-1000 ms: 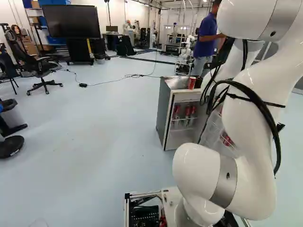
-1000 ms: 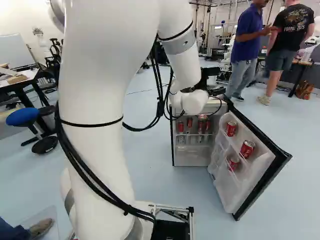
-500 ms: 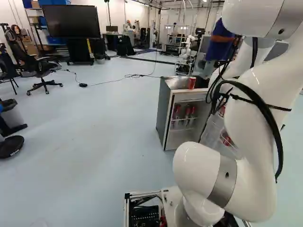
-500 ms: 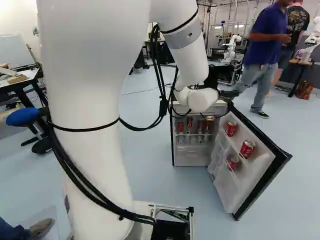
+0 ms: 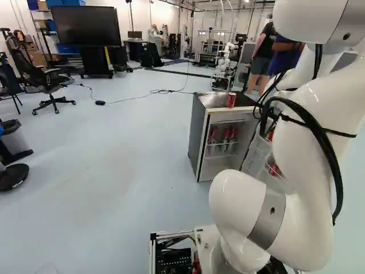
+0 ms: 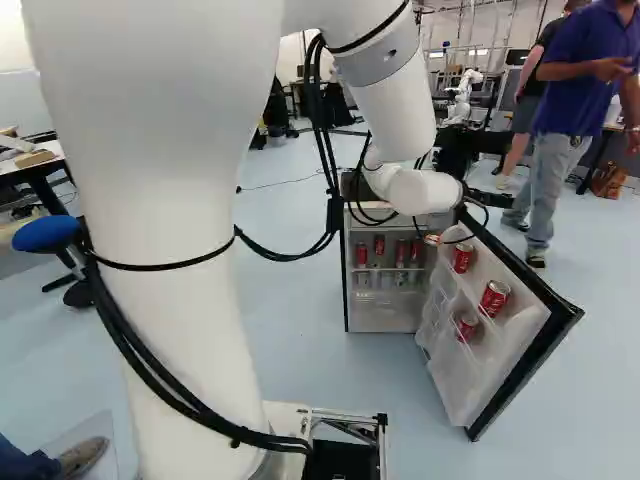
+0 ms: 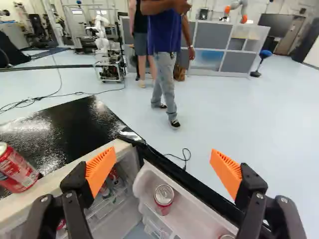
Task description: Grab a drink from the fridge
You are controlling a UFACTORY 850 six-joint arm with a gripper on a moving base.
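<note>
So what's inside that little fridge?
Red cans stand in a row inside the fridge, and at least three more sit in its open door. Whatever is behind that front row is covered, and the robot arm hides an upper corner.

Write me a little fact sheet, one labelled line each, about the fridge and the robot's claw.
Appliance: small grey-sided fridge
Door: white-lined, black-edged door, open
On top: red drink can
In the door: three red-and-silver cans
Inside: red cans on a shelf
Claw: black gripper with orange pads, open, over the door area
Held: nothing
</note>
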